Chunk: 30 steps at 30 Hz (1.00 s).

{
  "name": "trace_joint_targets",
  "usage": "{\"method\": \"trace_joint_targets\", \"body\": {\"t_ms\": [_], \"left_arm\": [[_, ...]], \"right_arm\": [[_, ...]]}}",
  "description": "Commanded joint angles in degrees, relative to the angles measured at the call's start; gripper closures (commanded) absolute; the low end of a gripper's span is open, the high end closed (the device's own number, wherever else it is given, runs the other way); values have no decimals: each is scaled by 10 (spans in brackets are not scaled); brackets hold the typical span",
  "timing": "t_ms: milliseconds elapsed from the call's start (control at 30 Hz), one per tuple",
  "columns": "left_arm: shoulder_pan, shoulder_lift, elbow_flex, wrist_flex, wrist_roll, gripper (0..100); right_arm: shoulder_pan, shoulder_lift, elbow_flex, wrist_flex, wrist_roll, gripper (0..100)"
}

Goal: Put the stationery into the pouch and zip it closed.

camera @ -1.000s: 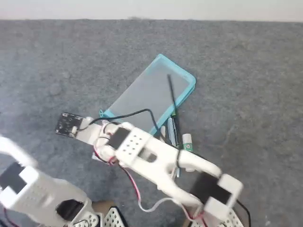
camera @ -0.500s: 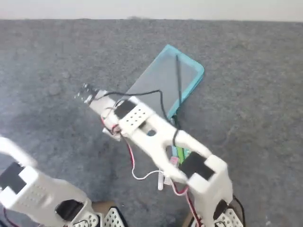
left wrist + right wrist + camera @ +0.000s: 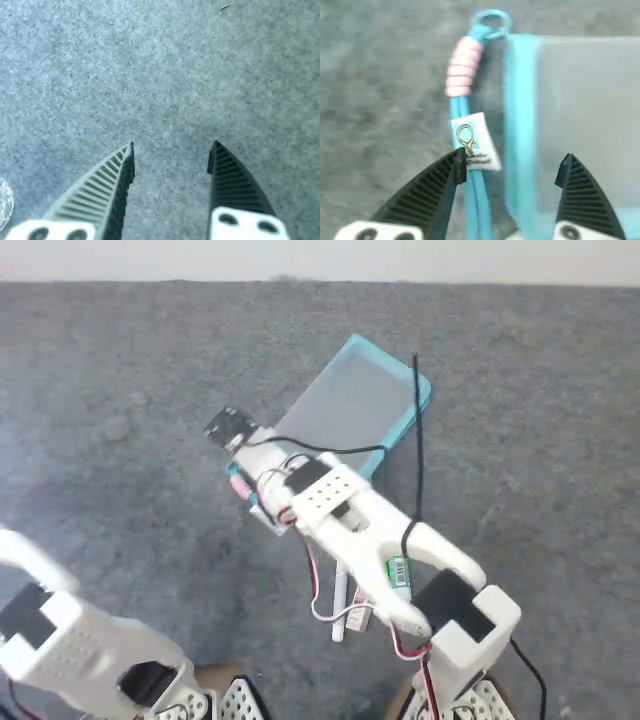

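Pouch (image 3: 345,405) on carpet (image 3: 120,360); right pincer (image 3: 515,155) released over pink-beaded strap (image 3: 462,70) and pouch edge; left pincer (image 3: 173,144) released over carpet.

The left end effector (image 3: 173,145) hangs over a grey, felt-like surface (image 3: 160,60), its two black ridged fingers (image 3: 110,185) spread well apart with nothing between them. A pale rounded thing (image 3: 4,202), mostly cut off, lies beside one finger.

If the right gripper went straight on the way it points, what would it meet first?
Most likely the teal edge of the pouch, which lies between the open jaws of the right gripper. The cord with its tag lies just beside it. Depth is unclear.
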State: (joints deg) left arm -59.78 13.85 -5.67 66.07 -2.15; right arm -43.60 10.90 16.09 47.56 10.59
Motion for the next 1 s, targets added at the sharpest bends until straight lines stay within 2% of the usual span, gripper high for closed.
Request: {"method": "trace_joint_targets", "body": {"t_ms": [0, 167, 333, 400, 600, 800, 967], "left_arm": [[3, -4, -24, -18, -8, 769], [31, -4, -24, -15, -44, 769], [36, -5, -23, -14, -47, 769], [33, -4, -23, -14, -47, 769], [-2, -4, -22, -18, -48, 769], [-7, 11, -26, -20, -48, 768], [-6, 47, -25, -64, -48, 768]], "right_arm": [[26, -47, -1, -9, -9, 701], [-5, -73, -21, 35, -11, 701], [-44, -95, -43, 63, -13, 701], [-56, -88, -44, 34, -25, 701], [-76, -25, -44, -86, -139, 701], [-80, 27, -45, -131, -147, 701], [-80, 34, -45, -160, -143, 702]]}}
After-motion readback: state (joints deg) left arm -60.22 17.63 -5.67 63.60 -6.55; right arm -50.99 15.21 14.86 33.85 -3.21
